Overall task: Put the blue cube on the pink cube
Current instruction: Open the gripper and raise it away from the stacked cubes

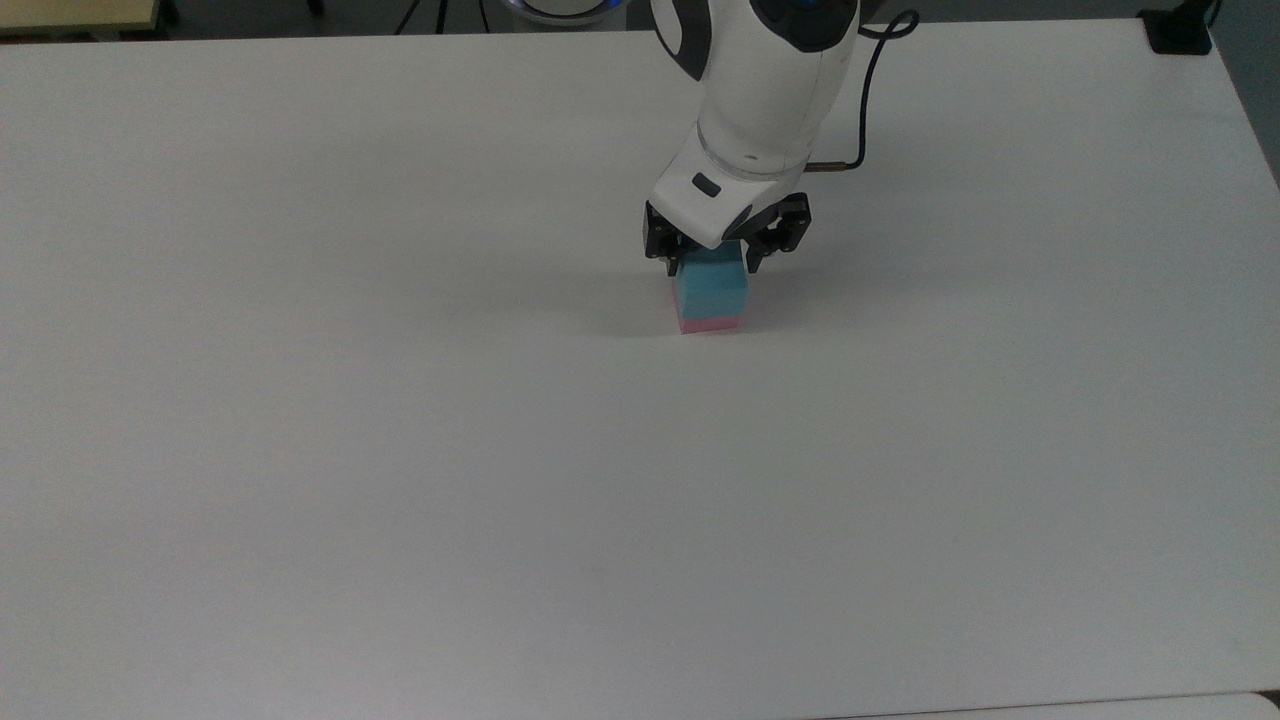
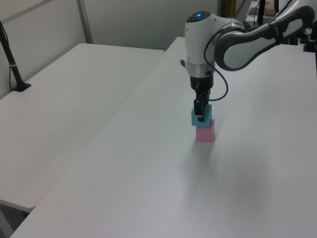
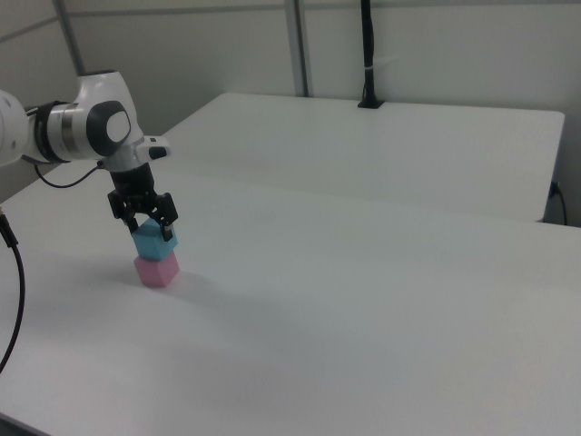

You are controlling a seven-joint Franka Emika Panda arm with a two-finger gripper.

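Note:
The blue cube (image 1: 712, 290) sits squarely on top of the pink cube (image 1: 710, 325) on the white table (image 1: 400, 450), a little behind its middle in the top view. My gripper (image 1: 712, 262) comes straight down from above and is opening around the blue cube, one black finger on each side of its upper part. In the left view the gripper (image 2: 200, 116) partly covers the blue cube (image 2: 206, 120), which rests on the pink cube (image 2: 205, 134). The right view shows the same stack, blue cube (image 3: 152, 242) over pink cube (image 3: 156, 270), with the gripper (image 3: 152, 227) straddling the top cube.
A black cable (image 1: 870, 90) hangs from the arm's wrist. A second white table (image 2: 64, 99) adjoins on the left view's left, with a black post (image 2: 12, 64) clamped at its edge. Another black post (image 3: 368, 54) stands at the far table edge in the right view.

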